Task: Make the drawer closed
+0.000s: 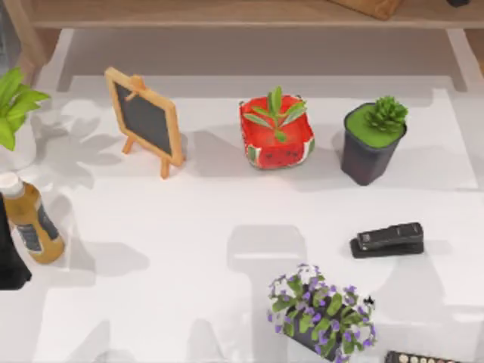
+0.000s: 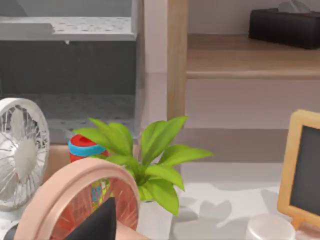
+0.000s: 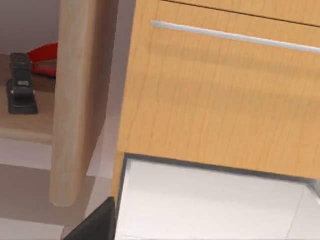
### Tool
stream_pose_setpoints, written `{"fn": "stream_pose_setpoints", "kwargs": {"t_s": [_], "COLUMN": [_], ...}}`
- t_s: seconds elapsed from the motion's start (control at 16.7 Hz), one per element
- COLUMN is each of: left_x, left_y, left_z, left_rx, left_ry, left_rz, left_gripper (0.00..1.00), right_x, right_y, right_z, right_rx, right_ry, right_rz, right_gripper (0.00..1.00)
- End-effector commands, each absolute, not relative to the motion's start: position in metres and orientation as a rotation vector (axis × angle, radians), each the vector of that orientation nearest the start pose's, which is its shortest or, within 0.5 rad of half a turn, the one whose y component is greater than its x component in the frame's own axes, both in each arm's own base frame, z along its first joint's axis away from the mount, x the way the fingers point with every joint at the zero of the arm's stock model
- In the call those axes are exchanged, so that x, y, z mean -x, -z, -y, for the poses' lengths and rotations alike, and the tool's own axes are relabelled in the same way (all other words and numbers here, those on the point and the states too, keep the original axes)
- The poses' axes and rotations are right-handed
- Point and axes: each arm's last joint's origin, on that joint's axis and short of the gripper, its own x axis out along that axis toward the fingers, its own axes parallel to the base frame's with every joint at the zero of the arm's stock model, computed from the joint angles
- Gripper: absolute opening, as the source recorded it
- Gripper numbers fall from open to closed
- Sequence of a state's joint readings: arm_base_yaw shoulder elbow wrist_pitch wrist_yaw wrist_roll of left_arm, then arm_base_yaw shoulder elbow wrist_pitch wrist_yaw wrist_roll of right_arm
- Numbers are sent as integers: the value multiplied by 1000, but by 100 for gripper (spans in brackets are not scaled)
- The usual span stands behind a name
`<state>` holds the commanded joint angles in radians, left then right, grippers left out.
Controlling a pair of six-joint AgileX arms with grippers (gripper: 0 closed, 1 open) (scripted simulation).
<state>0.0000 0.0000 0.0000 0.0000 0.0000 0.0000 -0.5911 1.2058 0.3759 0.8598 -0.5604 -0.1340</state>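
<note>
Drawer (image 3: pixel 220 95) front with silver handle (image 3: pixel 235 35) faces right claw (image 3: pixel 95 222); claw state cannot be told. Bottle (image 1: pixel 32 219) label illegible.

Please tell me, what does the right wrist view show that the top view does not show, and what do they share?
The right wrist view alone has the wooden drawer front with its silver handle bar, a pale open compartment below it, and a wooden post.

The top view alone has the small chalkboard, the watermelon-pattern planter, the dark pot with a succulent, the purple flowers and the bottle.

I see the wooden shelf at the back in both.
</note>
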Motion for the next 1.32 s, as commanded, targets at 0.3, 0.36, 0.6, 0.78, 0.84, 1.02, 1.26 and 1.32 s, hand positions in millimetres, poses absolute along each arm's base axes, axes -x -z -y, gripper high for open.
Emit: {"fn": "stream_pose_setpoints", "kwargs": {"t_s": [0.3, 0.36, 0.6, 0.78, 0.84, 1.02, 1.26, 1.32], "left_x": [-106, -106, -106, -106, -106, -106, -106, -106], "left_y": [-160, -160, -160, -160, -160, -160, -160, -160], "left_z": [1, 1, 1, 1, 1, 1, 1, 1], "left_rx": [0, 0, 0, 0, 0, 0, 0, 0], "left_ry": [0, 0, 0, 0, 0, 0, 0, 0], "left_rz": [0, 0, 0, 0, 0, 0, 0, 0], "left_gripper": [100, 100, 100, 100, 100, 100, 100, 100], "right_x": [-216, -218, -225, -227, -227, -226, -225, -225], "right_y": [-187, -180, -150, -127, -120, -103, -90, -89], "right_z": [138, 142, 157, 166, 169, 174, 178, 179], "right_rx": [508, 587, 914, 1149, 1222, 1414, 1560, 1571], "right_ry": [34, 33, 20, 9, 7, 4, 7, 8], "right_rz": [12, 8, -6, -12, -12, -11, -8, -8], "right_gripper": [100, 100, 100, 100, 100, 100, 100, 100]}}
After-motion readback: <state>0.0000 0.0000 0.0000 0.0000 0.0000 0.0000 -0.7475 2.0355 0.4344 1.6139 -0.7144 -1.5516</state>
